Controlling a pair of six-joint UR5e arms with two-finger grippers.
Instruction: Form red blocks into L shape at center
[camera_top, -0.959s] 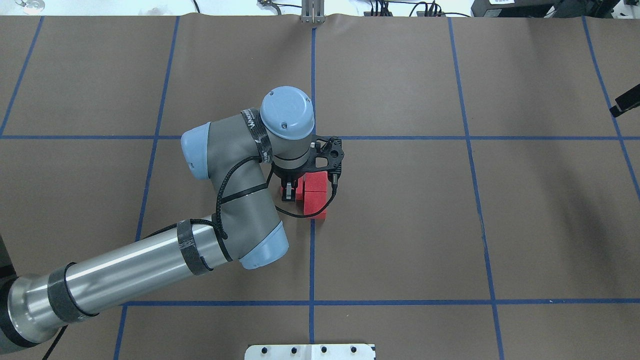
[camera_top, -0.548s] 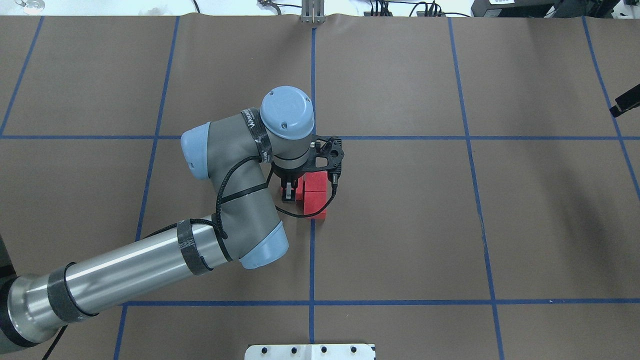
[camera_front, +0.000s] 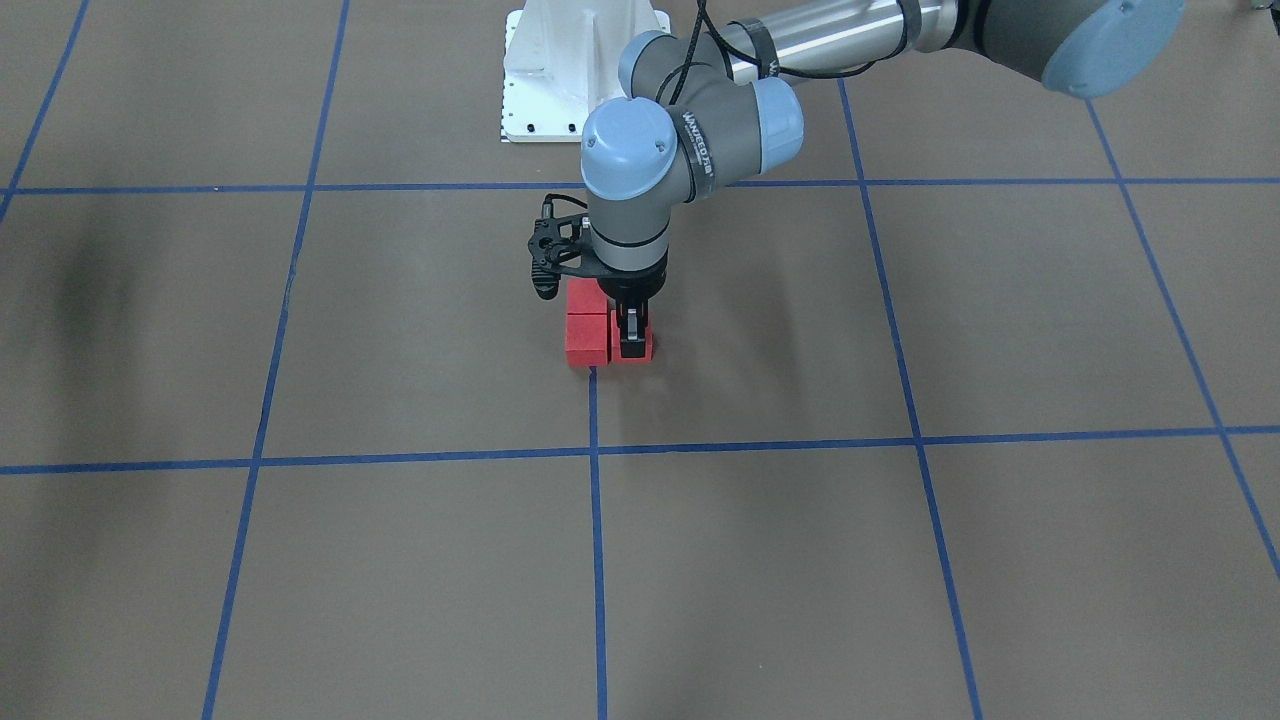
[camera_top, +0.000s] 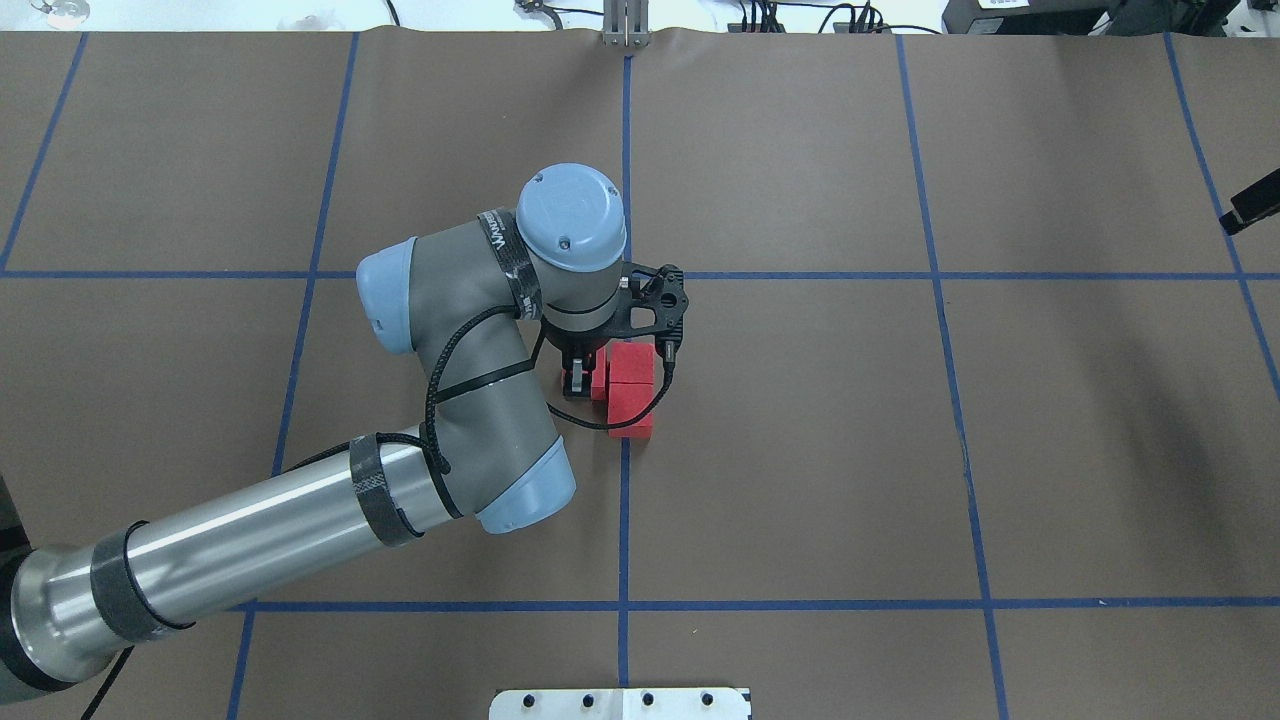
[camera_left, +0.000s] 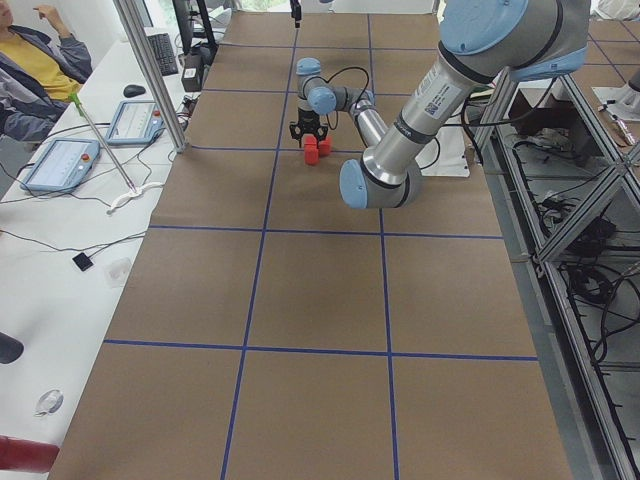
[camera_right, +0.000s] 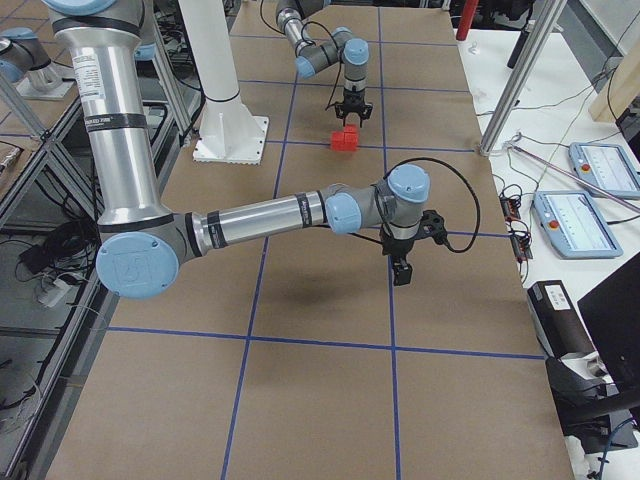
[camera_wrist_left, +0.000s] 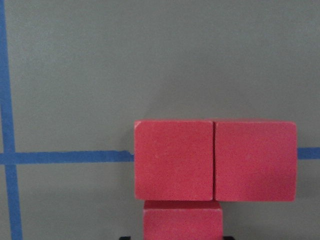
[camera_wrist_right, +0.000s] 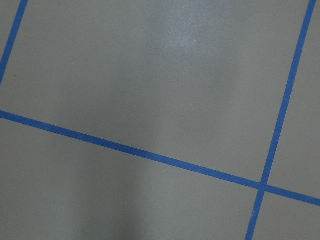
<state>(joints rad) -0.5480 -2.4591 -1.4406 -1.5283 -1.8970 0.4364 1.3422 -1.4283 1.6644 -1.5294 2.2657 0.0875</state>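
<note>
Lifted slightly since a moment ago, the left arm carries its left gripper (camera_front: 630, 332) over three red blocks (camera_top: 631, 395), fingers a little apart astride the L's short foot. The long leg of two blocks lies along one blue tape line (camera_top: 624, 520) at the center (camera_top: 800, 420). The foot, half hidden, points to the robot's left. I cannot read the right gripper's (camera_right: 403, 272) fingers.

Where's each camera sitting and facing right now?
Front-facing: across taped floor, facing base; left arm at right.
Overhead: from behind, looking down; left arm at left.
Exterior left: floor's end; left arm near.
Exterior right: opposite end; right arm near.
Left wrist: down onto red blocks.
Right wrist: down onto floor; no arm.
Shared: blocks, except right wrist.
</note>
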